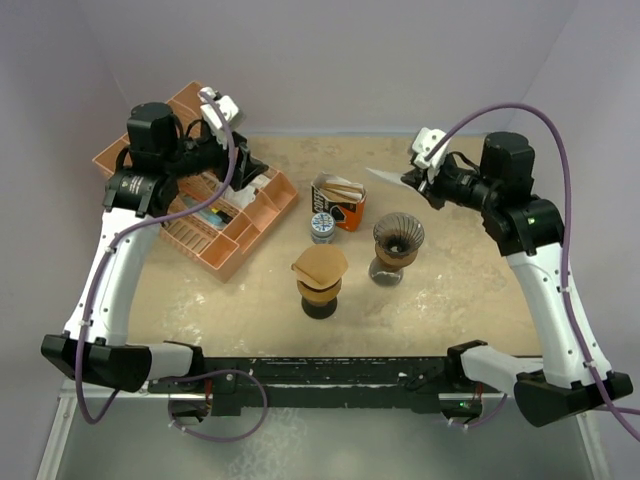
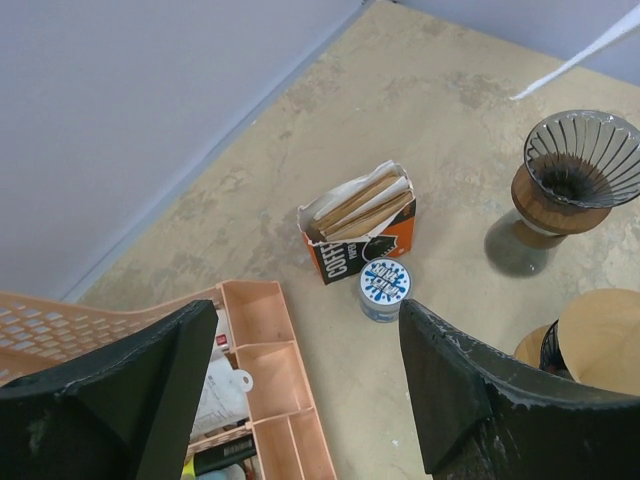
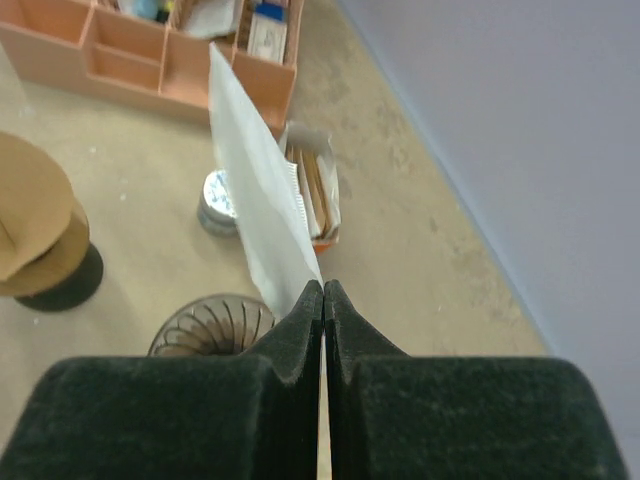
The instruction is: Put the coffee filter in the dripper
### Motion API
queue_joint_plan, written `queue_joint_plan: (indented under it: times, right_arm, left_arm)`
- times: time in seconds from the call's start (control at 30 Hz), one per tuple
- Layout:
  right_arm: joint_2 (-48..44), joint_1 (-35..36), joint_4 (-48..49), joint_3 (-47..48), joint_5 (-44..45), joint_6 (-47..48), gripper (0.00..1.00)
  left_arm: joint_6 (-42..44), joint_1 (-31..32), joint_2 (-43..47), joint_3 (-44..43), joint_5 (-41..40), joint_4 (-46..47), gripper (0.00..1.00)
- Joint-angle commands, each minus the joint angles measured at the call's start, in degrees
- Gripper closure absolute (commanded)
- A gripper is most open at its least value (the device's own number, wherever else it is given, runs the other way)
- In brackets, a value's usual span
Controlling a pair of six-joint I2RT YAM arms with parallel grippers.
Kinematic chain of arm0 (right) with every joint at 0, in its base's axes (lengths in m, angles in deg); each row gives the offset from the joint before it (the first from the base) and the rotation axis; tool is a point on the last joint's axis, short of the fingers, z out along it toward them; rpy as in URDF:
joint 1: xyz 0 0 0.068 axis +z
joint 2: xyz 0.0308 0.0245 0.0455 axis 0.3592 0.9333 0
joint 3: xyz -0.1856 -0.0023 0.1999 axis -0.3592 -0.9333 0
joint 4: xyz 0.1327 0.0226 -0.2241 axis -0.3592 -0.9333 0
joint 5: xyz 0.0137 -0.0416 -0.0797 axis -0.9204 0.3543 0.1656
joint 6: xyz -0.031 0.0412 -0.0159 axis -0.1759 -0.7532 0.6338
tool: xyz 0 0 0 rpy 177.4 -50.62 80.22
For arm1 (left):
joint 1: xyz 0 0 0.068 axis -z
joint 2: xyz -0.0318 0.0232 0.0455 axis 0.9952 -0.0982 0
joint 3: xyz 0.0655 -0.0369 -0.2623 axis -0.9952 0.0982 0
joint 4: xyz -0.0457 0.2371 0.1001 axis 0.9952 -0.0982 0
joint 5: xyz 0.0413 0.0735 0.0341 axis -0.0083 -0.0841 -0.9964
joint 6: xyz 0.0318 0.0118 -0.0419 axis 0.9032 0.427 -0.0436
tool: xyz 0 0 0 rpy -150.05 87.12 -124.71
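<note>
The white coffee filter (image 1: 386, 175) is pinched at one corner by the right gripper (image 1: 424, 168), whose jaws are fully closed on the paper. It is carried in the air in the upper right of the top view, above the counter (image 1: 470, 290). It is not yet in the glass dripper (image 1: 398, 236), which stands empty just below it in the frame. An edge grip like this leaves most of the sheet free, probably so it can be lowered into the cone. The filter looks flat and folded (not opened into a cone). Its long axis runs almost level across the top view, with the free end pointing left toward the filter box (image 1: 338, 200). In the right wrist view it rises from the fingertips (image 3: 305, 310) toward upper centre, seen nearly edge-on.

The left gripper (image 2: 305, 330) is spread wide and nothing is held. It is parked over the pink organizer tray (image 1: 250, 235) at upper left, apparently out of the way. A second dripper (image 1: 320, 285) already lined with a brown filter (image 1: 320, 265) stands at centre, and a small tin (image 1: 322, 227) sits just beside the box.
</note>
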State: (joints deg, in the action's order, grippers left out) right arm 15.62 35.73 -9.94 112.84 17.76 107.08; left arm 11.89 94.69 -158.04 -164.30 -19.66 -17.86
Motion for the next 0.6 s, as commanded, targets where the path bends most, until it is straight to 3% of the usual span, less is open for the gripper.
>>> queue_joint_plan:
  times: [0.0,0.57]
  right_arm:
    - [-0.98,0.0,-11.25,0.62,4.28,8.31,1.0]
    - [-7.25,0.11,-14.53,-7.82,12.06,4.93,1.0]
  left_arm:
    - [1.69,0.59,-0.01,0.89,-1.01,2.35,0.27]
    - [7.3,6.66,-3.92,-0.45,-5.03,-1.25,0.26]
